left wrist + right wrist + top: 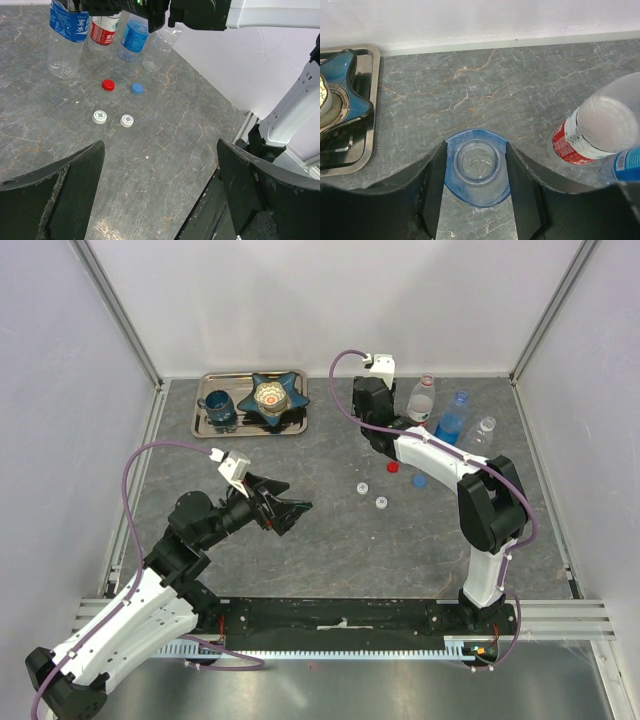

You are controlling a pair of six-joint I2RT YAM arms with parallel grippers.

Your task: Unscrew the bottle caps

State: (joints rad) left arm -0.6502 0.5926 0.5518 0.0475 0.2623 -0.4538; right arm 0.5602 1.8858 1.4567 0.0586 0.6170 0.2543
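My right gripper [476,148] is opening around an upright blue-labelled bottle [476,165]. Its neck is open and bare between the fingers. The red-labelled bottle [422,400], a blue bottle [452,418] and a clear bottle [483,432] stand uncapped to the right of it. A red cap [394,466], a blue cap [419,480] and two white caps [362,488] [381,502] lie loose on the table. My left gripper [290,508] is open and empty, left of the caps.
A steel tray [205,425] at the back left holds a dark blue mug [220,408] and a blue star-shaped dish [277,395]. White walls stand on three sides. The right arm's elbow [490,505] rises to the right of the caps.
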